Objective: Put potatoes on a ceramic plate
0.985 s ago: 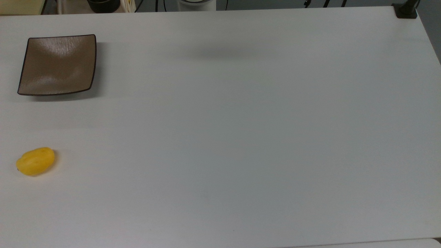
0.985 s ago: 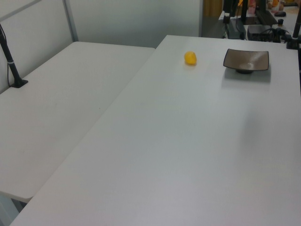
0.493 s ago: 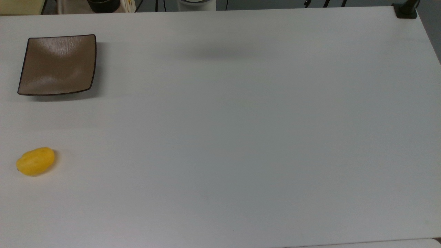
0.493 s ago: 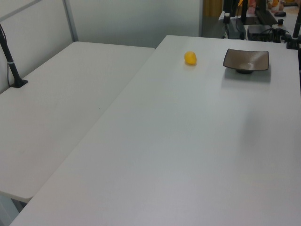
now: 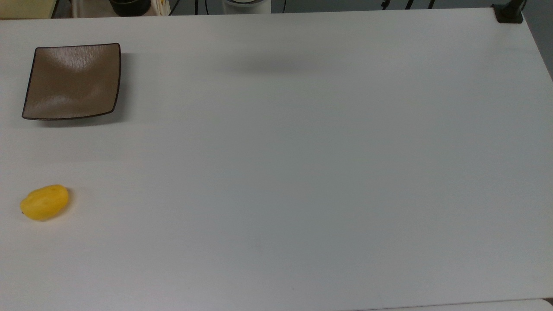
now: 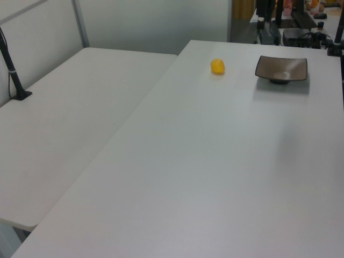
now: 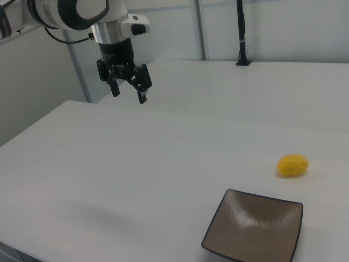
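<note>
Gripper (image 7: 128, 93) of mine is hanging spread, well apart from the ceramic plate (image 7: 253, 229); potato (image 7: 292, 165) is lying near that plate.

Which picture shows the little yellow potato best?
The top view: the small yellow oval potato looks biggest, lying alone on the white table. The right view shows it smaller; the left view smallest.

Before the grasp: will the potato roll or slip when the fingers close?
Probably some of both. The potato is a smooth rounded oval lying loose on the bare table, so a nudge could roll it. Its glossy skin may slip between the fingers. It looks small, likely light. The gripper hangs open, far from it.
</note>
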